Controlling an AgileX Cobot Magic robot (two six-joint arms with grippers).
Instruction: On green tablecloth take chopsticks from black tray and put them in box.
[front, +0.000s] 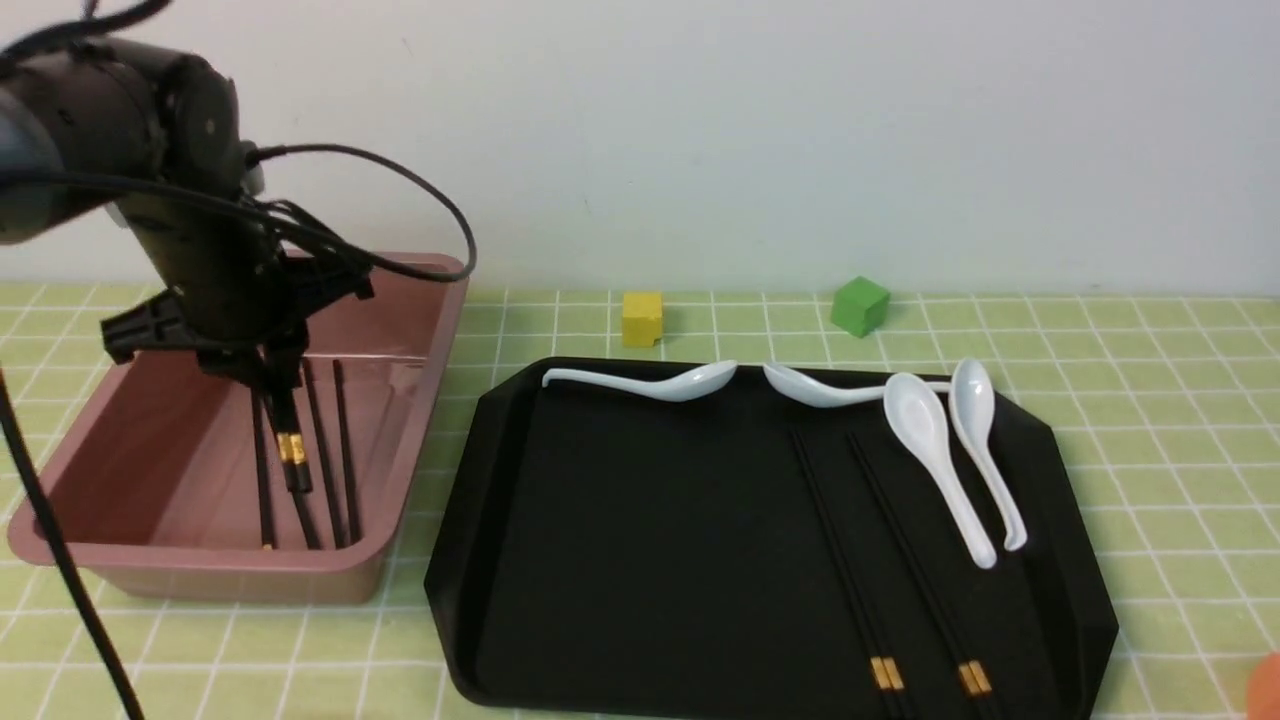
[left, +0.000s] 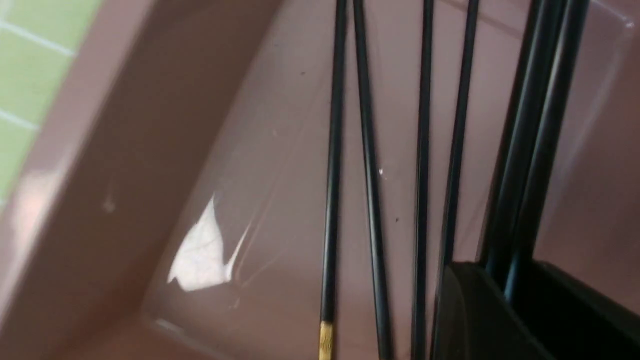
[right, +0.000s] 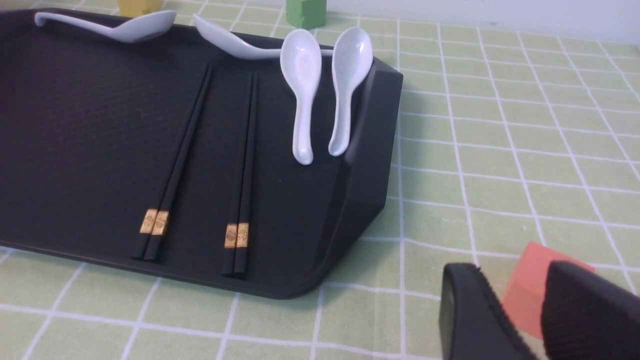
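Observation:
The pink box stands at the left on the green tablecloth. My left gripper hangs inside it, shut on a pair of black chopsticks whose gold-banded ends point toward me. In the left wrist view the held pair runs out from between the fingers of that gripper, above several loose chopsticks on the box floor. The black tray holds two more pairs, also in the right wrist view. My right gripper is open and empty, beside the tray's corner.
Several white spoons lie along the tray's far and right sides. A yellow cube and a green cube sit behind the tray. An orange-red cube lies on the cloth just beyond the right gripper's fingers.

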